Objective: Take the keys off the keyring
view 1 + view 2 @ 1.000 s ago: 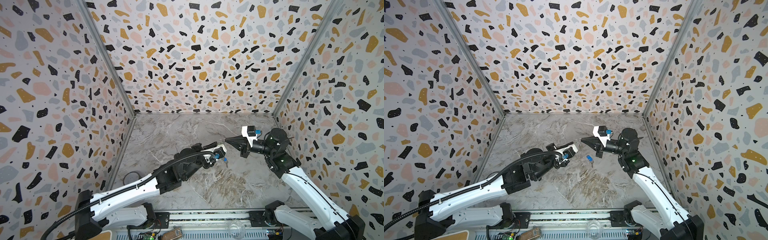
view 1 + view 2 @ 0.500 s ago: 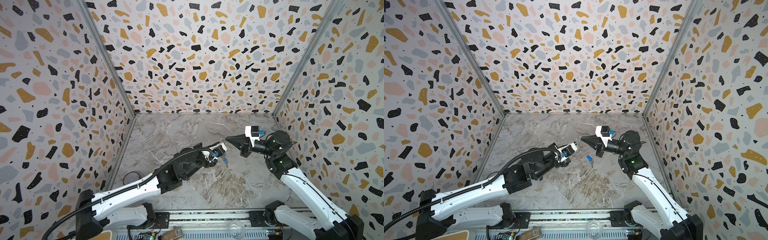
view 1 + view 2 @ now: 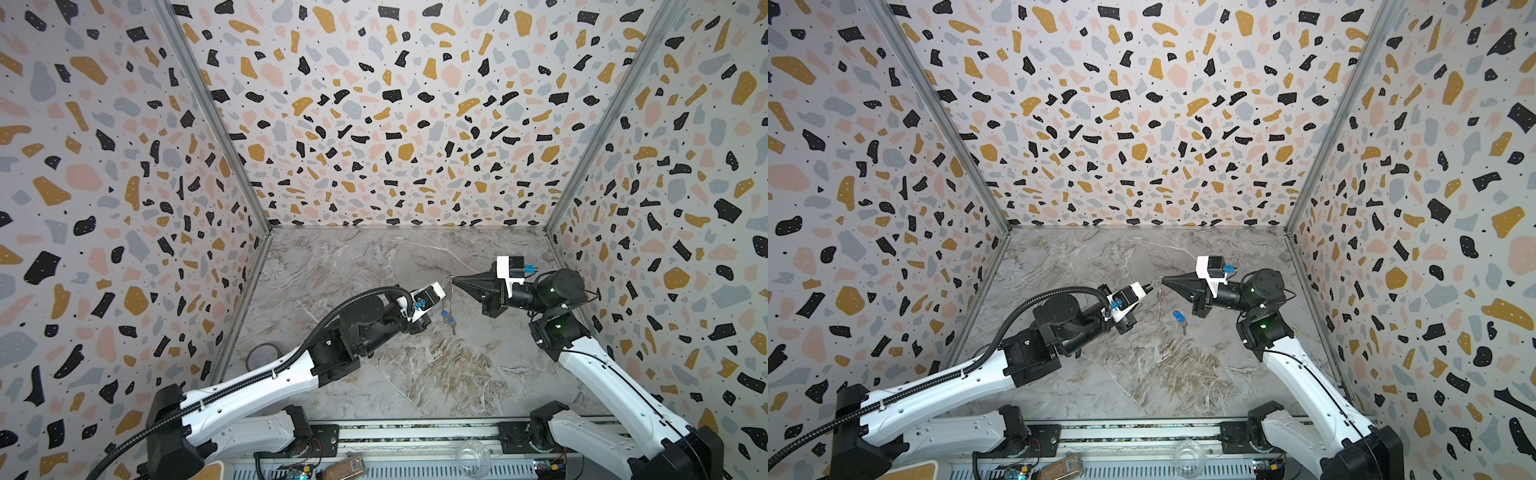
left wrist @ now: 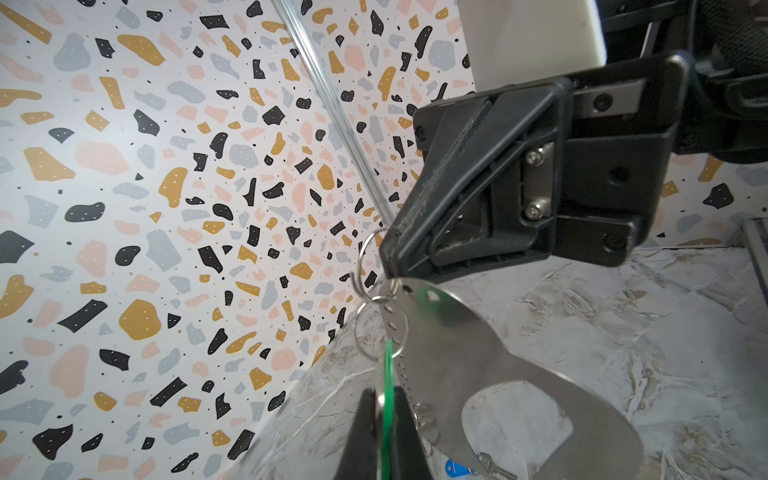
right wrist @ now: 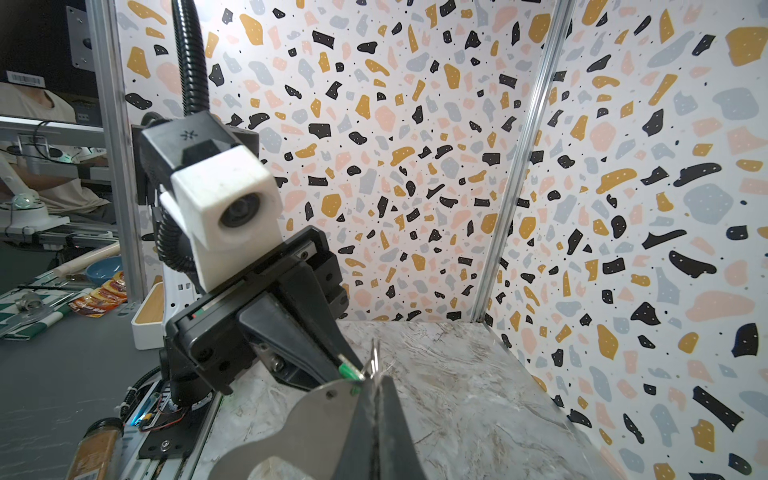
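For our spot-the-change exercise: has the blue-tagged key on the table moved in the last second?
No. The blue-tagged key lies in the same spot, judged against the back edge of the table in a top view.

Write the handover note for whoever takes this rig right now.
Left tool: shut on the green tag, holding it above the table.
Right tool: shut on a ring link of the keyring, almost tip to tip with the left tool.
Blue key: lying loose on the table, near the tools.
Done: blue key is off.
Left: the green tag looks still linked to the rings. Work it off, then set it down. The green key's blade is hidden from view.
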Tool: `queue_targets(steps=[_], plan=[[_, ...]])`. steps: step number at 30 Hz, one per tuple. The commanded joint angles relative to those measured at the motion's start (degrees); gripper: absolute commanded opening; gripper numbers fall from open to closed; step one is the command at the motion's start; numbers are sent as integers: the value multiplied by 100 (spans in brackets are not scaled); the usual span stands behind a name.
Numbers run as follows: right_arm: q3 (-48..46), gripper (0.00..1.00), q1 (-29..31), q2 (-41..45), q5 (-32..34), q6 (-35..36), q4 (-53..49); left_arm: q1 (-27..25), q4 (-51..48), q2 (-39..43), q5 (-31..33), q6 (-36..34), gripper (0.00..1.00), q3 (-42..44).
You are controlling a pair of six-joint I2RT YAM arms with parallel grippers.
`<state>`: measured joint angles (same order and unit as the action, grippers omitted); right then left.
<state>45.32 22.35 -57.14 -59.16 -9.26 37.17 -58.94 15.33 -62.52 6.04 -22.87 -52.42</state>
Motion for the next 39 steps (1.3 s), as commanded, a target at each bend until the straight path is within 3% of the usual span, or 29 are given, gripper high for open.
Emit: queue_targets(steps=[1,12,22,23,25,26,31,39], plan=[[-16,0,-27,72,-42,-245,566,40,261,66,-352,128,0,44],[-155,0,-7,-51,-105,-784,1389,99,165,-48,-1027,365,0,13],[-217,0,15,-46,-138,-810,1407,294,364,148,-1089,651,5,170],[-217,0,21,-60,-148,-811,1404,310,383,169,-1120,678,9,180],[-217,0,23,-74,-157,-808,1402,314,333,171,-1132,679,27,171],[-225,0,24,-80,-158,-801,1405,319,295,196,-1119,670,29,160],[-247,0,23,-86,-149,-766,1361,352,197,407,-907,576,37,180],[-295,0,34,-121,-183,-733,1372,427,142,596,-1307,697,36,-50]])
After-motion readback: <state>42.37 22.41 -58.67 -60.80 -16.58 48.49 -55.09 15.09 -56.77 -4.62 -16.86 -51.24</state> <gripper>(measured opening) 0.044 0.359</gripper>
